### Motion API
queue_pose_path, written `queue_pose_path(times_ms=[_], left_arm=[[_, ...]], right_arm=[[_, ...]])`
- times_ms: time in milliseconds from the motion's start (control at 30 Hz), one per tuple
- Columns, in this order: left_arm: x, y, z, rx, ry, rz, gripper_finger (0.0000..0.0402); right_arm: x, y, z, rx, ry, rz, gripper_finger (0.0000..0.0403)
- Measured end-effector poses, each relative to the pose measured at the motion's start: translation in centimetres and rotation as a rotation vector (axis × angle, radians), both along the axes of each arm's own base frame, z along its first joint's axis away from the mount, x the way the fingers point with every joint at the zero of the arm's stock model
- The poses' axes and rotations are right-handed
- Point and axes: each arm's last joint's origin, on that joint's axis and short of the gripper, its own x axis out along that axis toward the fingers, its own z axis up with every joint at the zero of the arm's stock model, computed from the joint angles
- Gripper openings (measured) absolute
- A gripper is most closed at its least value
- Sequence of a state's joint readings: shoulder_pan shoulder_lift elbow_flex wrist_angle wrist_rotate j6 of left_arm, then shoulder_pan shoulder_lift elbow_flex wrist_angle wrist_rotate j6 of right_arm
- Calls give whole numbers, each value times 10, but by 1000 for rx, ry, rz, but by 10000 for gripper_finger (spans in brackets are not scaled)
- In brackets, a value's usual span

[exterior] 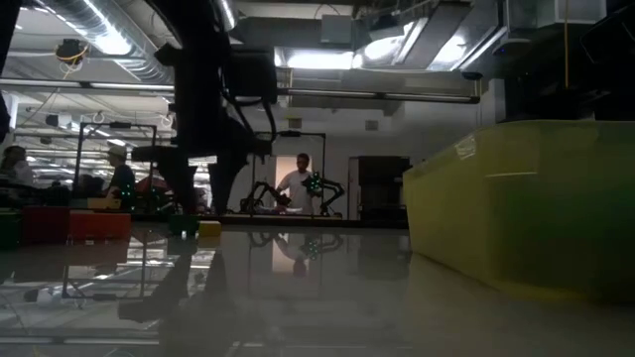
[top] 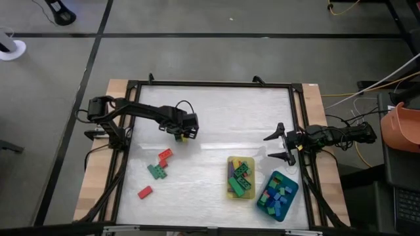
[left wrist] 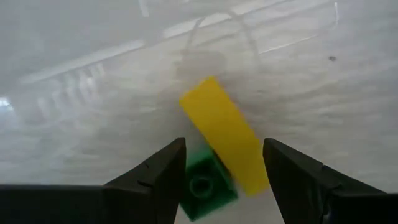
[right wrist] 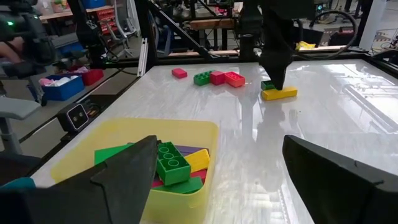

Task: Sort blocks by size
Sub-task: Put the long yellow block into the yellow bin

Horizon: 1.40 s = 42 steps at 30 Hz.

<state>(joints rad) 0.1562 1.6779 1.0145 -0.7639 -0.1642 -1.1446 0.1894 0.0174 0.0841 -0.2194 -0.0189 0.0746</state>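
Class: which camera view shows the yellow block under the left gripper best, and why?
The left wrist view: the yellow block fills the frame beside a green block. The right wrist view shows it far off, the low view as a speck; the high view barely shows it.

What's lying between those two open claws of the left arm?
A yellow block beside a small green block, both between the left gripper's fingers in the left wrist view.

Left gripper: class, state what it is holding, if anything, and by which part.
Nothing is held. The left gripper stands open over a yellow brick and a green brick on the table.
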Motion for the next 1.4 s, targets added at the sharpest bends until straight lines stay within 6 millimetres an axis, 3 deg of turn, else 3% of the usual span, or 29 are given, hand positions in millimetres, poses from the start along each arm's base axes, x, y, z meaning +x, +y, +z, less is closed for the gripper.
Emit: queue_pose_path(times_ms=[267, 433, 567, 767, 833, 1133, 1400], left_arm=[[-2, 10, -16, 13, -93, 35, 200], [-8, 10, -21, -1, -61, 39, 196], [-12, 9, -25, -7, -28, 0, 166], [-13, 9, -26, 4, -24, -70, 90], [-11, 10, -24, 9, -29, -98, 86], [16, 12, 0, 22, -179, -224, 86], [55, -3, 30, 56, -594, -356, 88]], right_arm=[[0, 0, 0, 0, 0, 0, 344], [0, 0, 0, 0, 1, 0, 344], [0, 0, 0, 0, 1, 0, 344], [0, 0, 0, 1, -6, 0, 344], [0, 0, 1, 1, -11, 0, 344], [0, 0, 1, -9, -13, 2, 344], [0, 0, 0, -11, -7, 2, 344]])
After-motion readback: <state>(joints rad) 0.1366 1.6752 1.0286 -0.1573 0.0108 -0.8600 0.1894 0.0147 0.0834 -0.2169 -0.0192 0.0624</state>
